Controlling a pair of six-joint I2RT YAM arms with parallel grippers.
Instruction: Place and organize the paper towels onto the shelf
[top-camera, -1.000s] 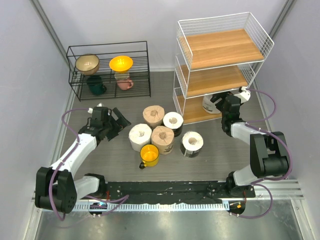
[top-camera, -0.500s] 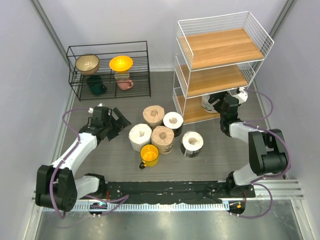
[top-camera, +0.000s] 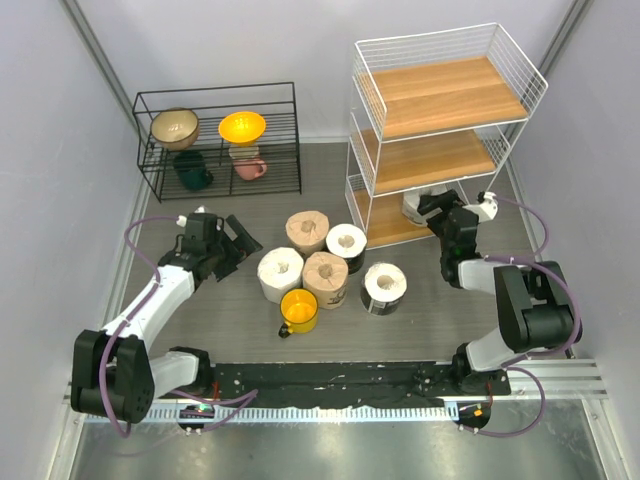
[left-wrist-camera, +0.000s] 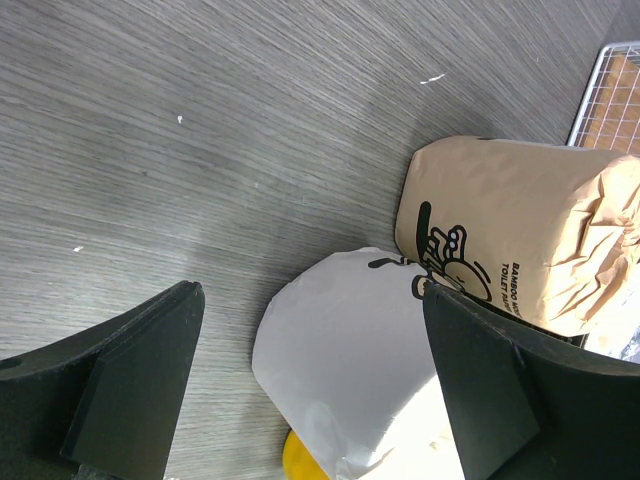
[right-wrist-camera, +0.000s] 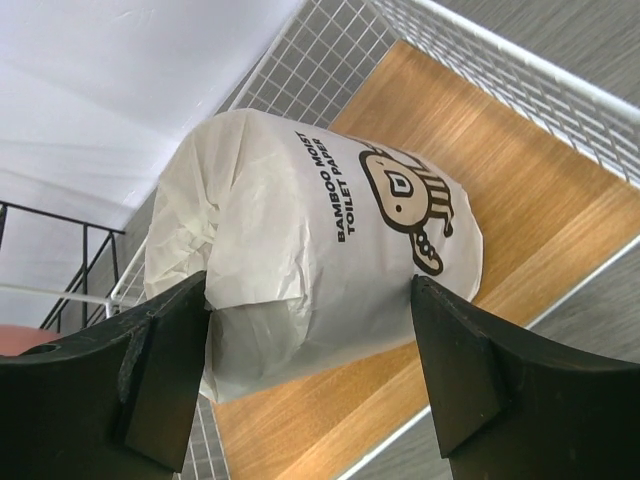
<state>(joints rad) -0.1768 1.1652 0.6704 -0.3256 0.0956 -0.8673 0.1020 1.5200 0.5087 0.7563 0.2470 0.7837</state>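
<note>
R arm: R fingers (right-wrist-camera: 150, 380) were spread wide, both in front of a white roll (right-wrist-camera: 310, 230) printed "BAMBOO MOIST TOILET PAPER" w/ a brown cartoon. This roll sat on the bottom board (right-wrist-camera: 520, 200) of the shelf (top-camera: 440, 95), toward the board's right end. In the top view it was partly tucked under the middle board. Cd not tell whether the pads touched the wrap.

L arm: L fingers (left-wrist-camera: 120, 370) were also spread, w/ nothing gripped. They hovered low over the counter (top-camera: 420, 320), left of the loose rolls and pointing at them.

Five rolls stood on the counter betw. the arms, cores up:
- The tan roll (top-camera: 308, 230) was at the back, w/ a dark-wrapped white roll (top-camera: 347, 243) just beside it.
- The plain white roll (top-camera: 280, 270) and second tan roll (top-camera: 325, 275) were side by side in front.
- Another dark-wrapped roll (top-camera: 384, 287) stood slightly apart on the right.

The yellow mug (top-camera: 298, 308) was right against the front of the plain white roll and second tan roll. In the L wrist view the plain white roll was nearest the fingertips, w/ a tan roll beyond it.

The black wire rack (top-camera: 215, 140) w/ bowls + mugs was at back left, well apart.
</note>
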